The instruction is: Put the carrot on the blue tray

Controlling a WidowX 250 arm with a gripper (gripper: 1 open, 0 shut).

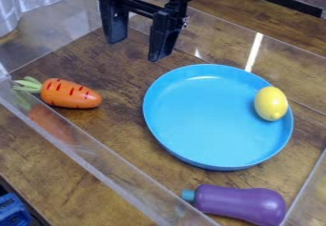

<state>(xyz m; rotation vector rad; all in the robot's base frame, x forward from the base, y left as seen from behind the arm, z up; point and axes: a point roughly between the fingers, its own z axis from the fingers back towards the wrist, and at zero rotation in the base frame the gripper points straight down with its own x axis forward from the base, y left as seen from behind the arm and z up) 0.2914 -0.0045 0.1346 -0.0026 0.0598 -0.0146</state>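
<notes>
An orange carrot (69,94) with a green stem lies on the wooden table at the left, close to the clear wall. To its right rests the round blue tray (204,120), with a yellow lemon (270,103) on its right side. My black gripper (143,34) hangs at the top centre, above and behind both carrot and tray. Its fingers (162,39) stand apart with nothing between them, so it is open. The carrot is well apart from the gripper, down and to the left.
A purple eggplant (239,204) lies near the front right, below the tray. Clear plastic walls (76,144) border the table at the left and front. Bare wood shows between the carrot and the tray.
</notes>
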